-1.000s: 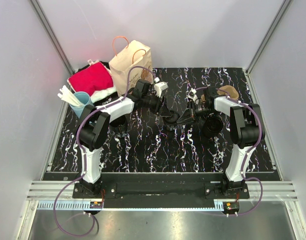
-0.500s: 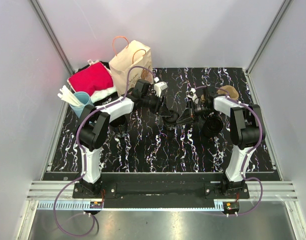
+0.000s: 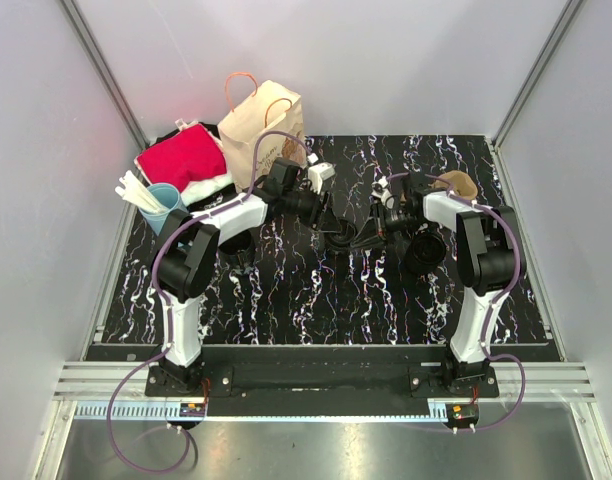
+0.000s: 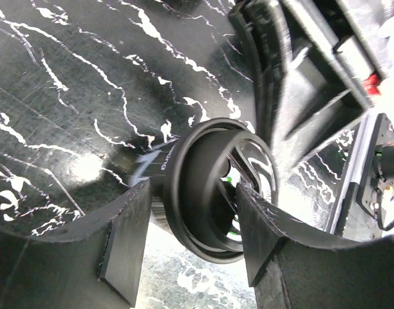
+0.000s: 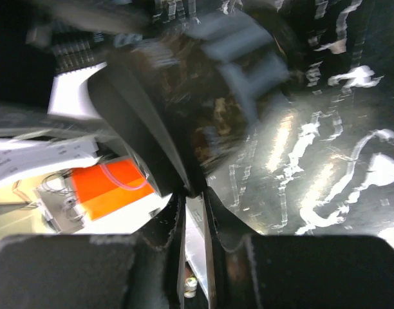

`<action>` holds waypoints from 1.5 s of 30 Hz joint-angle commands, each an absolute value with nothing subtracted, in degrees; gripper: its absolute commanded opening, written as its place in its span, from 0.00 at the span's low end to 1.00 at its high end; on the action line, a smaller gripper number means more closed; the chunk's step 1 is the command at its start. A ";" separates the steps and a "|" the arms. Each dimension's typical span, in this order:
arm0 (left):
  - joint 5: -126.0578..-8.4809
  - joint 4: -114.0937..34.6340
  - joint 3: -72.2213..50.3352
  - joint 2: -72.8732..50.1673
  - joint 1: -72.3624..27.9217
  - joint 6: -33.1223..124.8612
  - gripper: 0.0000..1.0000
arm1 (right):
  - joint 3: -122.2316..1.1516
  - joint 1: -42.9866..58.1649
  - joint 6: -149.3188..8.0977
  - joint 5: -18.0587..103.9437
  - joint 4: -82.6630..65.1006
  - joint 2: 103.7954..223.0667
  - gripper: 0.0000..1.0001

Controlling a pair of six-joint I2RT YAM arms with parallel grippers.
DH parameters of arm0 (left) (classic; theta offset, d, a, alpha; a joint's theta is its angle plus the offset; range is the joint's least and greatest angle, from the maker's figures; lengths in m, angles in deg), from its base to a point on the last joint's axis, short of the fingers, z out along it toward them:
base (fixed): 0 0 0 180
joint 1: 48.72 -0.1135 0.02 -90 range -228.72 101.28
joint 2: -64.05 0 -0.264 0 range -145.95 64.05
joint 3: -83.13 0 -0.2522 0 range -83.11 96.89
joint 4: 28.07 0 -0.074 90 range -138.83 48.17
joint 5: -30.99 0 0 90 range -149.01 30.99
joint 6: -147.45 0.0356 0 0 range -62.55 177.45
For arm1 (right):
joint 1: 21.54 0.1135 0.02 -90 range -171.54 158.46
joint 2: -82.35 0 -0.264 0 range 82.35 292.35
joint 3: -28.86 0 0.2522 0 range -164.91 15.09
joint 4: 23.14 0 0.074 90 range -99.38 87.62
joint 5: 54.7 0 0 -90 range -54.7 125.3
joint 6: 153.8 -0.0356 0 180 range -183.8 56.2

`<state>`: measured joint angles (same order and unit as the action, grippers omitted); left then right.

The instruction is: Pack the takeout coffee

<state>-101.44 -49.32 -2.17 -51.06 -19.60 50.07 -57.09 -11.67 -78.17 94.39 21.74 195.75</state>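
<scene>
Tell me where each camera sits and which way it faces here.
Top external: above and behind the arms, looking down on the table. Both arms show whole, the left gripper and right gripper meeting at a black cup.
Left wrist: on the left arm, looking along its fingers at the black cup held between them.
Right wrist: on the right arm, blurred, its fingers pinching a thin black edge, apparently the cup's.
Shared: the top and left wrist views both show the cup and the right arm.

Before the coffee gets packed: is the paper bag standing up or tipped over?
Standing. The paper bag sits on its base at the back left, both handles pointing up.
</scene>
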 commanded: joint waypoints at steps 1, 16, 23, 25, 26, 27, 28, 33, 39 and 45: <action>-90.91 -58.71 -5.94 -56.01 -18.84 55.78 0.57 | -55.04 -10.37 -72.41 67.73 16.46 202.32 0.00; -91.61 -59.50 -4.02 -56.01 -19.45 55.78 0.57 | -59.26 -10.29 -70.83 76.25 18.83 193.10 0.06; -96.44 -60.64 -1.73 -55.74 -22.00 54.64 0.57 | -61.72 -10.29 -69.07 84.25 20.86 190.11 0.25; -99.08 -60.64 -1.64 -55.39 -22.79 54.02 0.57 | -62.25 -10.29 -68.28 85.75 21.29 188.79 0.30; -100.22 -60.56 -1.55 -55.39 -22.97 53.85 0.57 | -62.42 -10.29 -68.02 85.84 21.65 188.44 0.32; -102.49 -60.55 -1.55 -55.30 -23.40 53.32 0.57 | -62.77 -10.29 -67.84 85.58 21.82 187.91 0.34; -103.56 -60.55 -1.38 -55.22 -23.58 53.06 0.57 | -63.39 -10.29 -67.23 85.40 22.43 187.73 0.35; -105.85 -60.20 -0.41 -54.25 -23.85 52.53 0.57 | -64.45 -10.29 -66.96 85.14 22.44 187.73 0.40; -105.51 -60.11 0.38 -53.46 -23.93 52.52 0.57 | -65.67 -10.29 -64.59 83.12 22.88 188.52 0.45; -100.67 -61.17 1.96 -48.72 -23.85 56.39 0.61 | -66.73 -10.29 -62.41 80.92 24.28 188.26 0.57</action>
<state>-103.00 -61.49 -1.14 -54.93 -23.90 53.22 -63.97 -10.18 -65.86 82.37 23.24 190.01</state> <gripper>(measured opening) 0.600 0.531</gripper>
